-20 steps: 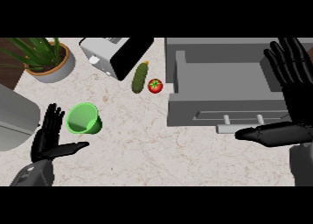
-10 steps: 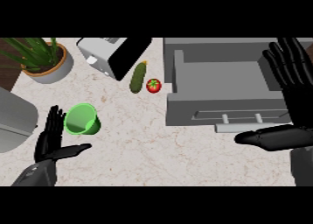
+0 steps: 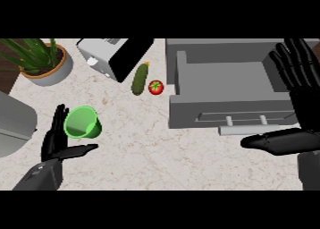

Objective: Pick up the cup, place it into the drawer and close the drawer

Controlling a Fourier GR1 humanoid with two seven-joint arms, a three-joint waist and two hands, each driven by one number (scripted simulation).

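My left hand [image 3: 56, 143] stands open at eight o'clock on the table [image 3: 156, 154], fingers straight and thumb spread toward three o'clock. The green cup [image 3: 82, 123] sits mouth up just beside my fingers, at one o'clock from my palm, placed as I judge for me to close round it, though I hold nothing yet. My right hand [image 3: 313, 112] is open too, fingers up at three o'clock beside the drawer [image 3: 202, 109], which is pulled out to take the cup. The marbled table also carries a potted plant [image 3: 40, 62] at eleven, and a toaster [image 3: 113, 53], a cucumber [image 3: 141, 79] and a tomato [image 3: 156, 86] near twelve.
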